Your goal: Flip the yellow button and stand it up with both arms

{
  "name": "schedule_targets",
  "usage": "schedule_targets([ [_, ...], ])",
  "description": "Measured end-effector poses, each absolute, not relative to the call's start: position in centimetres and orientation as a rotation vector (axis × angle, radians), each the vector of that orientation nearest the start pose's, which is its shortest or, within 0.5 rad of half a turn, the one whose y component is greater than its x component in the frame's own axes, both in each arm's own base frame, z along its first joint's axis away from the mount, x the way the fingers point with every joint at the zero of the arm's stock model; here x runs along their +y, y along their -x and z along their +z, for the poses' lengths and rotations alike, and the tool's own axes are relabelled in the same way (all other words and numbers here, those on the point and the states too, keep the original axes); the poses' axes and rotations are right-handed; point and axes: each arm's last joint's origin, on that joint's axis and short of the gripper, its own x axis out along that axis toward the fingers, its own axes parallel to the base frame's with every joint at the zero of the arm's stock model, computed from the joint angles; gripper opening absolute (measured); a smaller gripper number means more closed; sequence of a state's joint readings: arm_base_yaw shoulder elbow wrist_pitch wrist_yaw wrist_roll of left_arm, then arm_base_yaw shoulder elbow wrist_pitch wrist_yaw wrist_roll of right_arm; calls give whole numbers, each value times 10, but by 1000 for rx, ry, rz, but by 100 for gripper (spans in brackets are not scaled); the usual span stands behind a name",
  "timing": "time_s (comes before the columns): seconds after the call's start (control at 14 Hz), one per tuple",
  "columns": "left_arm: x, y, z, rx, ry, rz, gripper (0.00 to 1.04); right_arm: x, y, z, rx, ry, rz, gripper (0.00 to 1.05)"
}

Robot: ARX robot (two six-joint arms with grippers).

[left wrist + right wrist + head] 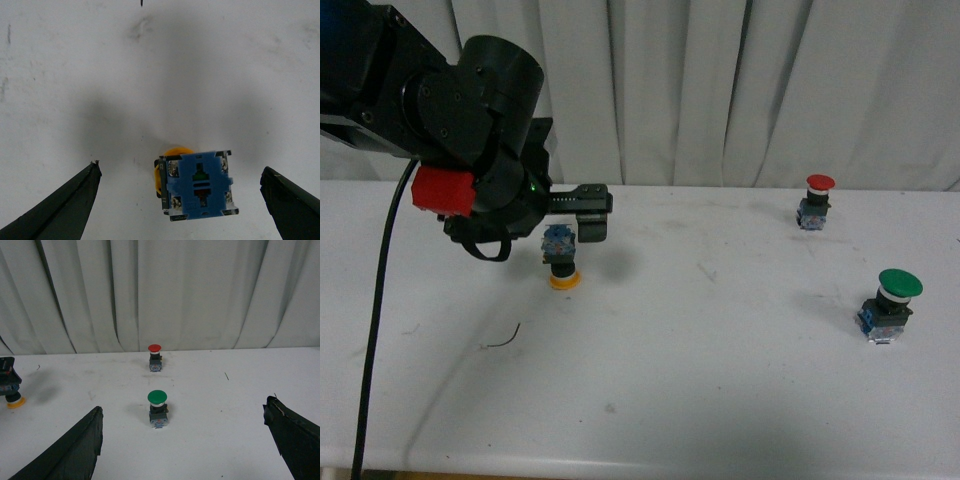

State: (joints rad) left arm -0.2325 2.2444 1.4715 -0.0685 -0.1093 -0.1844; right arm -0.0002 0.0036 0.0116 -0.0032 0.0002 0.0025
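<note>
The yellow button [561,262] rests cap-down on the table [720,380] (blue base up), untouched between the spread fingers of the left hand [180,166]; the right hand [182,405] gapes wide too.

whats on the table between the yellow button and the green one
Nothing. In the front view, the table between the yellow button and the green button is bare but for a faint scuff.

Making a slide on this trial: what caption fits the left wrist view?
Open left hand hovers over the yellow button, which sits cap-down on the white table, blue base up.
</note>
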Motion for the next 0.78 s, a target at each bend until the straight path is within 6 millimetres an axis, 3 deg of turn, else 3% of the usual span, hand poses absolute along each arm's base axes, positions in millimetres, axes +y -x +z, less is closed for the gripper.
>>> schedule_targets([
  [0.36, -107, -458, 105, 840, 21, -30, 98, 0, -97, 167, -5, -2, 0, 98],
  [0.43, -109, -458, 106, 834, 21, -39, 94, 0, -97, 167, -5, -2, -1, 98],
  [0.71, -117, -456, 105, 846, 11, -54, 43, 0, -97, 167, -5, -2, 0, 98],
  [0.78, -118, -456, 106, 845, 11, -55, 36, 0, -97, 167, -5, -2, 0, 98],
])
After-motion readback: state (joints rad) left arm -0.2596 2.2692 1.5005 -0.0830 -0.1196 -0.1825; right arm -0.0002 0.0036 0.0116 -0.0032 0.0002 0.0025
